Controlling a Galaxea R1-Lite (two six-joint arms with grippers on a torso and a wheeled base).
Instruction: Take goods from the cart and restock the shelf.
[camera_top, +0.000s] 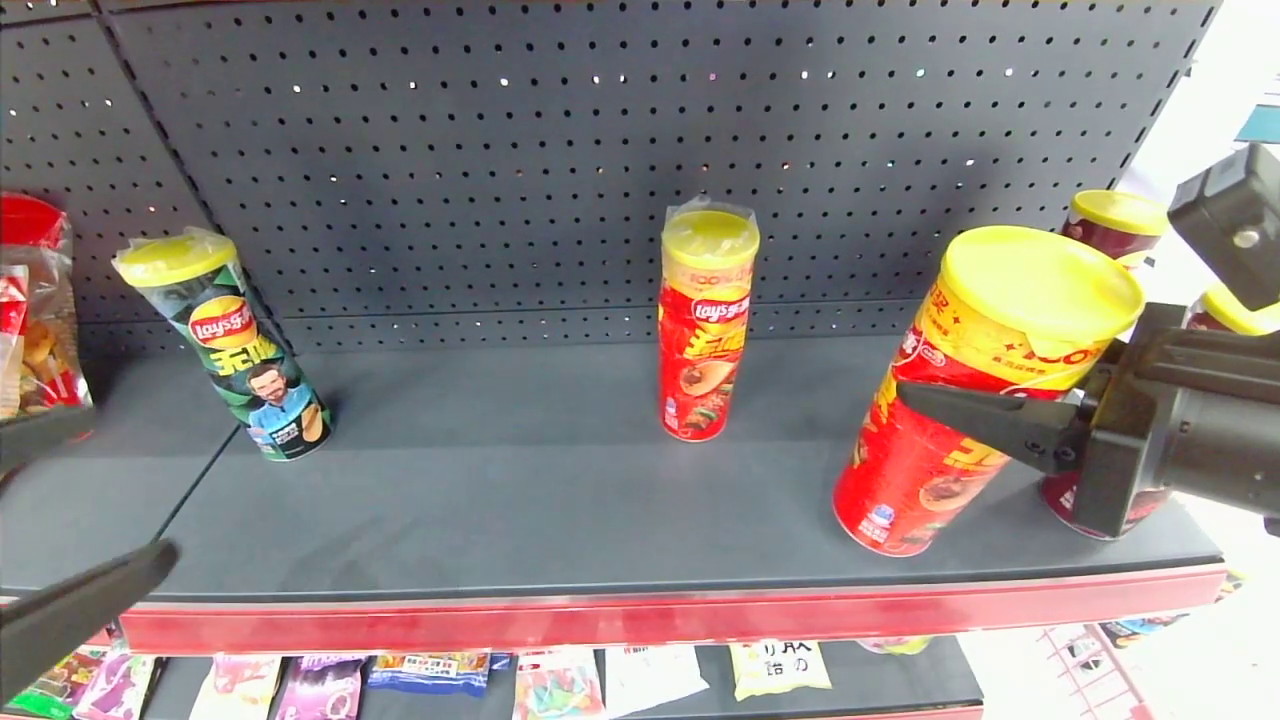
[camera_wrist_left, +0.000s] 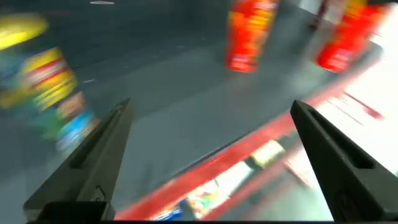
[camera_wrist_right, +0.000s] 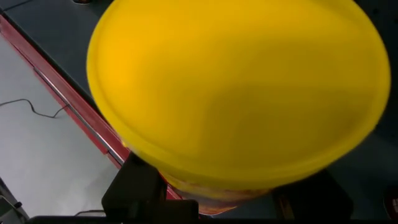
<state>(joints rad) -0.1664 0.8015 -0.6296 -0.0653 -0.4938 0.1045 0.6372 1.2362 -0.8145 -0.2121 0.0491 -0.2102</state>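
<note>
Right claw (camera_top: 1000, 372) was clamped on a tilted red chip can (camera_top: 918, 482) at the front of the shelf (camera_top: 560, 505). Left claw (camera_wrist_left: 211, 106) was spread wide.

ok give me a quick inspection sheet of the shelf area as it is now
surface: dark grey shelf, red front edge, pegboard back
job's things: held red chip can near the front edge at right; middle red chip can upright; green chip can at left; dark red cans at far right
clutter: snack bag at far left; packets on the lower shelf
grippers: left gripper open, empty, by the shelf's left front; right gripper shut on the held red chip can
cables: black cable on the floor
surroundings: pale floor
</note>
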